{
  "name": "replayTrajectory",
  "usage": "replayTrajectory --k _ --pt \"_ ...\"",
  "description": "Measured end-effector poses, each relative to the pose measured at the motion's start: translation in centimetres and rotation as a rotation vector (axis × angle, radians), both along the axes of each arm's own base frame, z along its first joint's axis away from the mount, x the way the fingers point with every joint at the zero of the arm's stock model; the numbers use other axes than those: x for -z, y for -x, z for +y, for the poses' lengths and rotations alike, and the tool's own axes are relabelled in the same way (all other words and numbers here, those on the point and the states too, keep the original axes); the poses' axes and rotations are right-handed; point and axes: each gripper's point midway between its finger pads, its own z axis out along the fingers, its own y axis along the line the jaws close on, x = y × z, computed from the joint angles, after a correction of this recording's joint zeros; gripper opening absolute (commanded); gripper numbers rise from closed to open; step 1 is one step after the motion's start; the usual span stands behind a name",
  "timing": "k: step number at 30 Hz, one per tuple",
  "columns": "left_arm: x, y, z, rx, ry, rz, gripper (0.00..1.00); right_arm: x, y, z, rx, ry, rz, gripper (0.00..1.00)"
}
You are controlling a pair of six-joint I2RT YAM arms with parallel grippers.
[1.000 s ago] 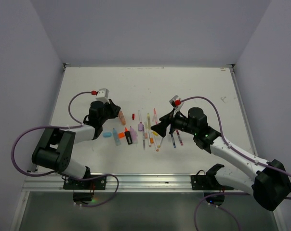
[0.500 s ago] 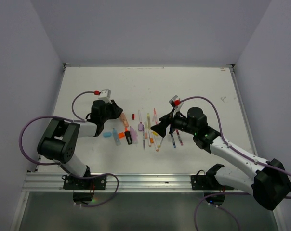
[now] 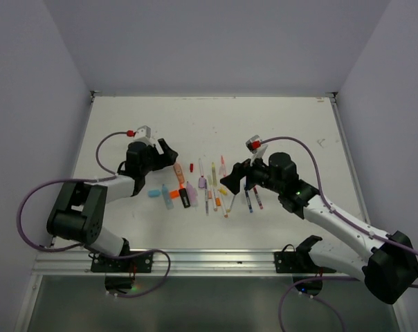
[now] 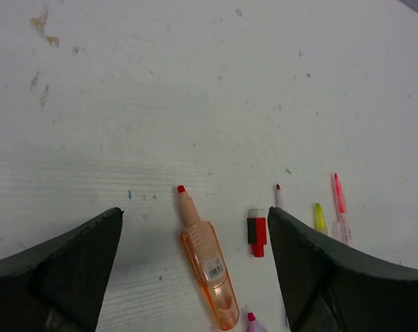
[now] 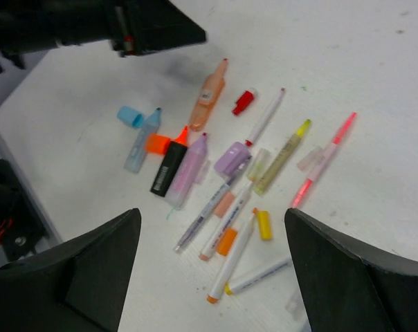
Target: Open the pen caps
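At the left, the left tool [image 4: 194, 213] hangs low over the white bench [image 4: 195, 83] with its fingers spread wide and nothing between them. A peach highlighter [image 4: 210, 270] lies bare-tipped on the bench under the gap. The scatter then runs rightward: a light blue cap [image 5: 131, 115] loose just beside its blue pen [image 5: 141, 142], an orange cap [image 5: 157, 144] just beside a black highlighter [image 5: 169, 169], and a red cap [image 5: 243, 102] lying alone. A purple cap [image 5: 231, 158] sits among the thin pens [image 5: 264, 117], with a yellow cap [image 5: 264, 225] nearer the right tool [image 5: 212, 214], which hovers with its fingers apart and empty. Two dark pens [image 3: 252, 199] on the far right are too small to tell whether they are capped. To my eye these are featherweight pieces of hard, smooth plastic that will roll or squirt out of a careless pinch. I'd grip the barrel mid-length in one tool, pinch the cap squarely across its sides with the other, then pull straight along the pen.
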Motion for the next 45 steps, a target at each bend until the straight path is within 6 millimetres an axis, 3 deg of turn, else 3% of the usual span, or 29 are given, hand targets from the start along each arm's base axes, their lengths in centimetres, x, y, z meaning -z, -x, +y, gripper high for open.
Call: replayTrajectory --k 2,4,10,11,17,21,26,37,40,45 --pt "-1.6 0.2 0.6 -0.034 -0.007 -0.003 0.98 -0.1 -1.1 -1.2 0.093 0.042 0.003 0.98" --pt "-4.2 0.0 1.5 -0.085 -0.018 -0.024 1.00 -0.5 -2.1 -2.9 0.207 0.089 0.013 0.99" --pt "-15.6 0.8 4.8 -0.234 -0.066 -0.156 1.00 -4.2 -3.9 -9.1 0.546 0.184 -0.026 0.98" --pt "-17.9 1.5 5.5 -0.260 -0.083 -0.188 1.00 -5.4 -3.8 -10.4 0.602 0.192 -0.045 0.99" --pt "-27.8 6.8 9.2 -0.352 -0.159 -0.352 1.00 -11.6 -2.4 -16.5 0.845 0.186 -0.145 0.99" --pt "-31.9 10.4 11.2 -0.392 -0.208 -0.428 1.00 -15.5 -0.7 -19.5 0.930 0.156 -0.223 0.99" --pt "-33.5 13.6 12.8 -0.420 -0.266 -0.450 1.00 -18.2 1.5 -22.6 0.990 0.140 -0.311 0.99" --pt "-36.0 20.2 16.5 -0.560 -0.274 -0.565 1.00 -19.4 3.8 -25.6 1.046 0.138 -0.399 0.98" --pt "-35.9 21.0 17.1 -0.590 -0.268 -0.581 1.00 -19.7 4.1 -25.9 1.048 0.132 -0.413 0.99" --pt "-35.2 20.7 17.2 -0.592 -0.278 -0.563 1.00 -19.6 4.3 -26.1 1.048 0.131 -0.421 0.99"
